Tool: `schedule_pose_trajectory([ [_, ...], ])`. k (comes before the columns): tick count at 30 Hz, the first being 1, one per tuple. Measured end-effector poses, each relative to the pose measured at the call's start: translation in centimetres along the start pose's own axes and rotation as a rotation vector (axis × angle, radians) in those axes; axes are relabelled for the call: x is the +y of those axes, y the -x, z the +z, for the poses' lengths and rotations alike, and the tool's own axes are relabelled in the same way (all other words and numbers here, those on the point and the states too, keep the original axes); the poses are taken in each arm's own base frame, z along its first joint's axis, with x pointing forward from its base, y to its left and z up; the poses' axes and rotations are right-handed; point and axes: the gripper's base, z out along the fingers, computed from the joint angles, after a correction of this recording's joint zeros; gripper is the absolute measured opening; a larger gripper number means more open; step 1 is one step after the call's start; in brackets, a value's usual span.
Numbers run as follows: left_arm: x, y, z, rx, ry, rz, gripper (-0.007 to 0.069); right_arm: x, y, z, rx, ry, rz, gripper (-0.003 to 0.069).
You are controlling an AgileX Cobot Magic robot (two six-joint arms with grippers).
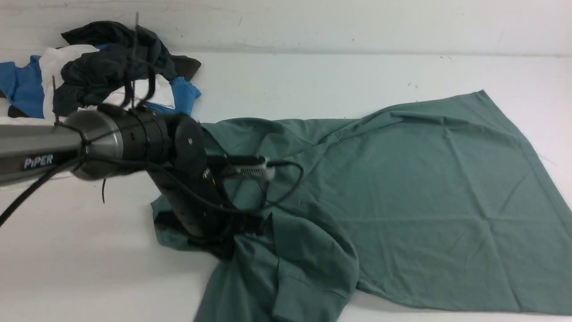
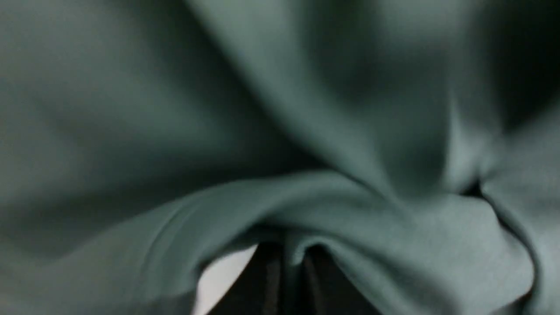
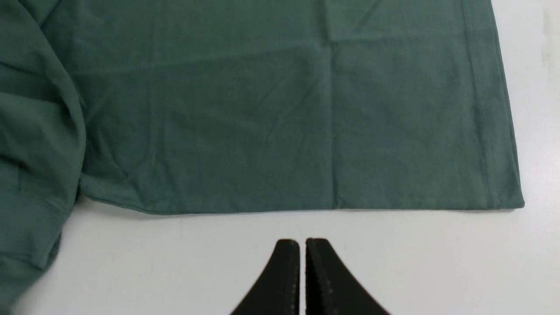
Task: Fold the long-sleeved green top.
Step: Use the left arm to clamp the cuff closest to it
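The green long-sleeved top [image 1: 424, 188] lies on the white table, its body spread flat to the right and its left part bunched and rumpled. My left gripper [image 1: 225, 243] is pressed down into that bunched part. In the left wrist view its dark fingers [image 2: 267, 284] stand close together with a thin ridge of the green top [image 2: 306, 131] pinched between them. My right gripper [image 3: 302, 249] is shut and empty over bare table, a short way off the top's straight side edge [image 3: 262, 122]. It does not show in the front view.
A heap of blue, white and black garments [image 1: 103, 71] lies at the back left, behind my left arm [image 1: 111, 138]. The white table [image 1: 313, 76] runs back to a pale wall. The top's hem corner [image 3: 516, 203] lies near the table's right side.
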Motion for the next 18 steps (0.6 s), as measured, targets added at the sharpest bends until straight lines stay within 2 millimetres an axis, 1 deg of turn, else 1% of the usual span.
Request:
schedule_pose_trajectory([
  [2, 1.6, 3.3, -0.7, -0.101, -0.004, -0.044, 0.0006, 0.0, 0.0, 0.0, -0.004, 0.000, 0.000, 0.0013],
  [3, 1.9, 3.9, -0.8, -0.115, -0.004, -0.052, 0.0006, 0.0, 0.0, 0.0, -0.004, 0.000, 0.000, 0.0013],
  [4, 2.9, 5.9, -0.9, -0.162, -0.004, -0.074, 0.0006, 0.0, 0.1, 0.0, -0.007, 0.000, 0.000, 0.0013],
  [5, 3.5, 7.1, -0.8, -0.192, -0.002, -0.085, 0.0006, 0.0, 0.1, 0.0, -0.007, 0.000, 0.000, 0.0013],
  [6, 3.9, 8.1, -0.8, -0.213, -0.001, -0.091, 0.0006, 0.0, 0.1, 0.0, -0.007, 0.000, 0.000, 0.0013],
  [7, 4.6, 9.4, -0.3, -0.231, 0.002, -0.093, 0.0006, 0.0, 0.1, 0.0, -0.008, 0.000, 0.000, 0.0013],
  [8, 4.6, 9.6, -0.5, -0.241, 0.001, -0.093, 0.0006, 0.0, 0.1, 0.0, -0.008, 0.000, 0.000, 0.0013],
  [9, 5.0, 11.2, -0.1, -0.270, 0.001, -0.084, 0.0006, 0.0, 0.1, 0.0, -0.008, 0.000, 0.000, 0.0013],
  [10, 5.2, 11.9, 0.3, -0.277, 0.001, -0.079, 0.0008, 0.0, 0.1, 0.0, -0.008, 0.000, 0.000, 0.0013],
  [11, 5.2, 12.9, 0.3, -0.299, -0.001, -0.072, 0.0015, 0.0, 0.1, 0.0, -0.008, 0.000, 0.000, 0.0013],
  [12, 5.3, 13.4, 0.7, -0.296, -0.001, -0.067, 0.0024, 0.0, 0.1, 0.0, -0.008, 0.000, 0.000, 0.0013],
  [14, 5.2, 14.3, 0.8, -0.288, -0.006, -0.054, 0.0067, 0.0, 0.1, 0.0, -0.008, 0.000, 0.000, 0.0013],
  [15, 5.1, 14.6, 0.6, -0.279, -0.005, -0.045, 0.0097, 0.0, 0.1, 0.0, -0.008, 0.000, 0.000, 0.0013],
  [17, 4.9, 14.9, -0.5, -0.263, 0.005, -0.022, 0.0162, 0.0, 0.1, 0.0, -0.008, 0.000, 0.000, 0.0013],
  [18, 4.8, 14.9, -0.6, -0.251, 0.008, -0.019, 0.0177, 0.0, 0.1, 0.0, -0.008, 0.000, 0.000, 0.0013],
])
